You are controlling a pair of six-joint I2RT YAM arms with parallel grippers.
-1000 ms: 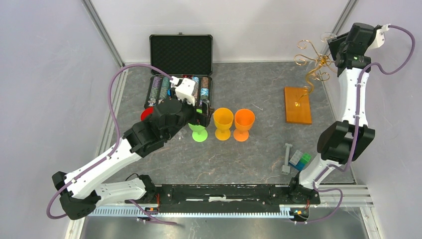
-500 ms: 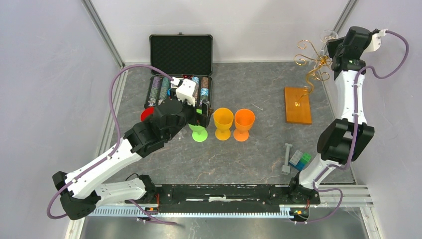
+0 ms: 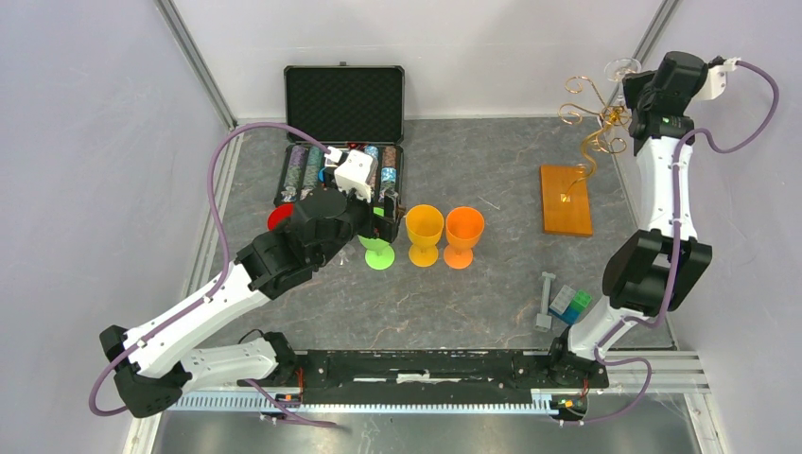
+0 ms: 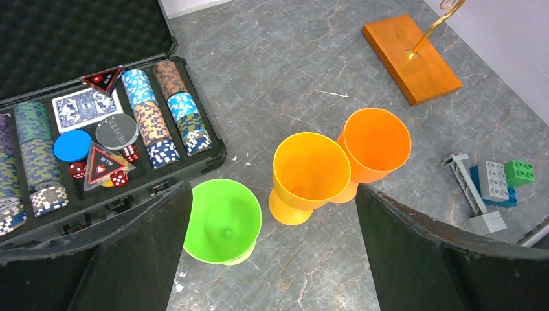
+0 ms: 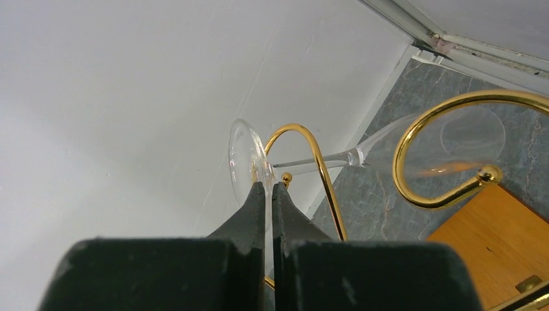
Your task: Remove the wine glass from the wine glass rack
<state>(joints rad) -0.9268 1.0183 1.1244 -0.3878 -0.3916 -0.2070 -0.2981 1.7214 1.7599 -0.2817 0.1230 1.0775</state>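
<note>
From above, the wine glass rack (image 3: pixel 566 199) stands at the far right of the table. The wine glass (image 3: pixel 621 68) hangs bowl-down from its top curl, with only the foot clear to see. The right gripper (image 3: pixel 636 93) sits against that foot, its jaws hidden under the wrist.

The left wrist camera shows the left gripper (image 4: pixel 273 189) spread wide and empty over a green cup (image 4: pixel 223 220). It is well apart from the rack (only the wooden base and the lower part of the gold stem show, in a corner).

The right wrist camera adds what the others lack. Its fingers (image 5: pixel 256 207) are pressed together on the foot's rim, and the stem runs through a gold loop. It is hard to tell whether the thin rim lies between the pads or just beside them. An edge pinch this slight could slip or let the glass swing. A pull across the wire rather than along its opening would likely catch the foot and tip the rack.
</note>
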